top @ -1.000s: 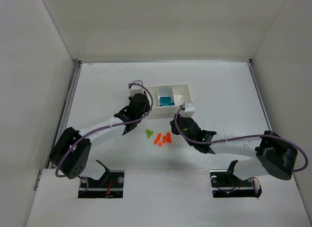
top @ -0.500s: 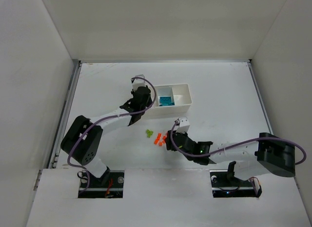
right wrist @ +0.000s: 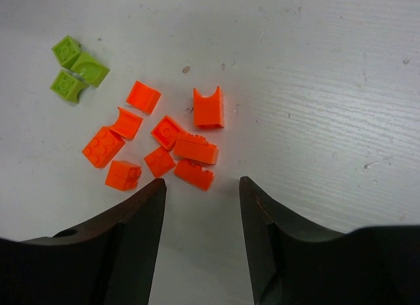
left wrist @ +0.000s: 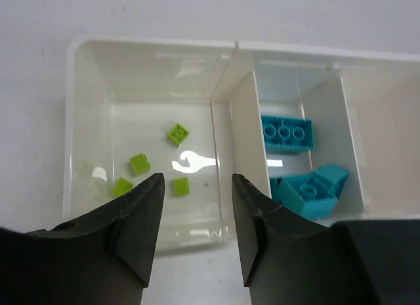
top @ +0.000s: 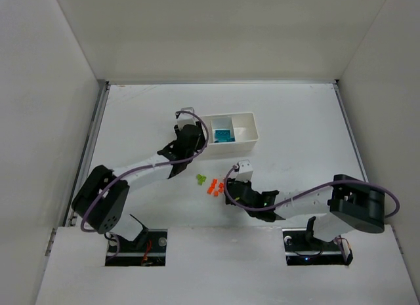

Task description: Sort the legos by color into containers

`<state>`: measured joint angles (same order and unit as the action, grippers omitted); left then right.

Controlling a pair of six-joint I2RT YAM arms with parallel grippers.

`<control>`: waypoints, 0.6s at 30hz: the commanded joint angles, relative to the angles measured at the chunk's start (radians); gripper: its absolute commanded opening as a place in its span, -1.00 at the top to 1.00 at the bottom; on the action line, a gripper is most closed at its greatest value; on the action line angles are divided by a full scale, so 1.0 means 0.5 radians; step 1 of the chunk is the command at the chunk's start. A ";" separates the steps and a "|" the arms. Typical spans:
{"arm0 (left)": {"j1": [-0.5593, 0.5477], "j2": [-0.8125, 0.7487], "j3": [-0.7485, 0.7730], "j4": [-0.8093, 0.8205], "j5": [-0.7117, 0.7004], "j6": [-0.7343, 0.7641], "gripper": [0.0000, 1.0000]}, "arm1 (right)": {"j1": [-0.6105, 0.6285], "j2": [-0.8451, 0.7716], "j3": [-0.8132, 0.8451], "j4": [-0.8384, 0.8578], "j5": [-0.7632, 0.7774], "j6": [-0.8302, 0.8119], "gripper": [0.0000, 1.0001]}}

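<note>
The white tray (left wrist: 73, 128) has several lime green legos (left wrist: 177, 134) in its left container and teal legos (left wrist: 287, 132) in the middle one. My left gripper (left wrist: 197, 182) hangs open over the left container's near wall, with nothing between its fingers. On the table lie several orange-red legos (right wrist: 172, 146) in a loose pile, with three lime green legos (right wrist: 77, 67) just left of them. My right gripper (right wrist: 202, 183) is open and low over the table, its tips just short of the nearest orange brick. From above, the tray (top: 244, 115) sits behind the orange pile (top: 214, 185).
The enclosure's white walls stand at the back and on both sides. The right arm (top: 302, 199) lies low across the near right of the table. The left arm (top: 141, 168) reaches diagonally to the tray's left end.
My right gripper swung from beside the tray down to the orange pile and opened. My left gripper stayed at the tray's left container and opened its jaws.
</note>
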<state>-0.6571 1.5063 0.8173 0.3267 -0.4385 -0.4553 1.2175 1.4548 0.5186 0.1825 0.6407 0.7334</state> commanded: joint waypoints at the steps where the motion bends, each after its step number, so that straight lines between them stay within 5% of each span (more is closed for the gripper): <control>1: -0.095 -0.260 -0.204 0.028 -0.049 0.015 0.16 | -0.031 0.026 0.055 0.061 0.056 0.000 -0.07; 9: -0.377 -0.659 -0.610 -0.251 -0.166 -0.126 0.19 | -0.080 0.192 0.150 0.104 0.068 -0.040 0.00; 18: -0.608 -0.684 -0.723 -0.347 -0.169 -0.255 0.19 | -0.120 0.275 0.190 0.129 0.111 -0.068 0.12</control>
<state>-0.9356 1.1748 0.4664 0.1596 -0.5007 -0.5461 1.1645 1.5730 0.5907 0.2211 0.6670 0.7124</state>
